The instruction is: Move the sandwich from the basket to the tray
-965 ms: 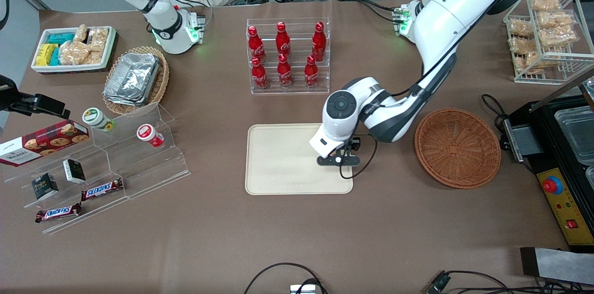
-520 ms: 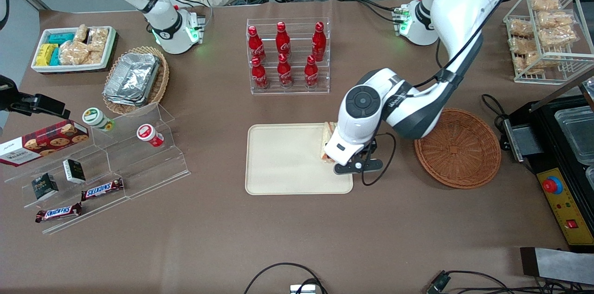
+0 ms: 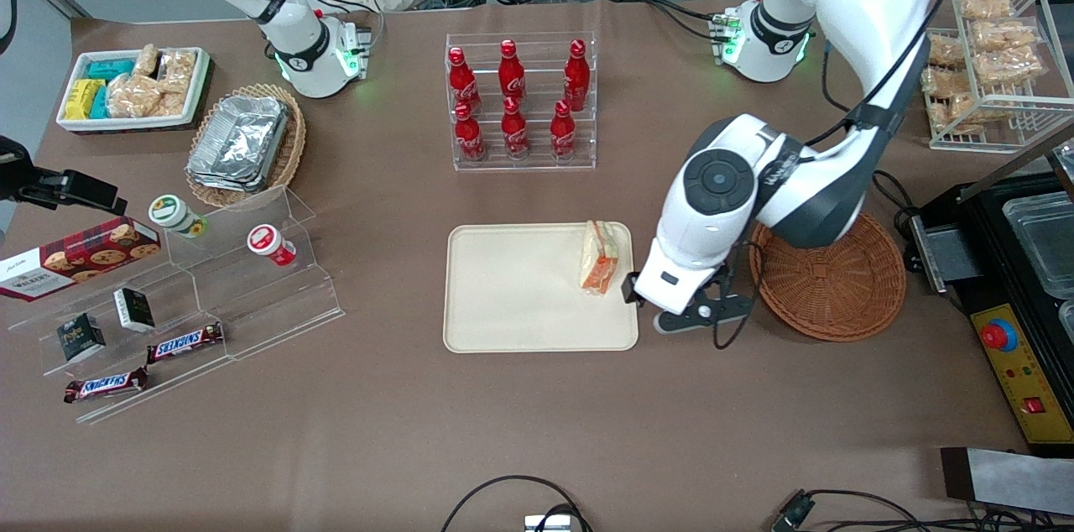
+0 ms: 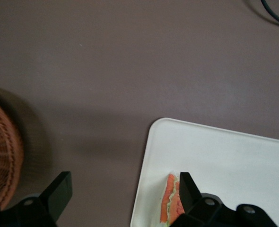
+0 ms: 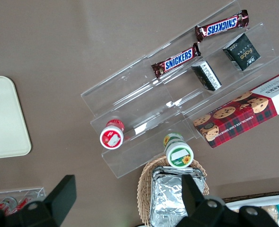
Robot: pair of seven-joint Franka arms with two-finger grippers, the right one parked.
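One sandwich (image 3: pixel 599 258) stands on edge on the tray (image 3: pixel 520 289), at the tray end nearest the basket (image 3: pixel 831 272), its orange and green filling facing up. The tool (image 3: pixel 663 310) hangs over the bare tabletop (image 3: pixel 537 431) just beside that end of the tray, between tray and basket; its fingers (image 4: pixel 59 191) are spread wide and hold nothing. In the wrist view one finger is over the tabletop near the basket (image 4: pixel 2 161) and the other over the tray (image 4: pixel 224 156) edge next to the sandwich (image 4: pixel 170 201).

Six red Coca-Cola bottles (image 3: pixel 513 100) stand in a clear rack, farther from the front camera than the tray. Toward the parked arm's end from the tray, a clear stepped display (image 3: pixel 210 297) carries two Snickers bars (image 3: pixel 185 341), a red tartan Walkers cookie box (image 3: pixel 75 258), two small dark boxes (image 3: pixel 134 310), one reading "Face" in the right wrist view, and two lidded cups (image 3: pixel 270 244).
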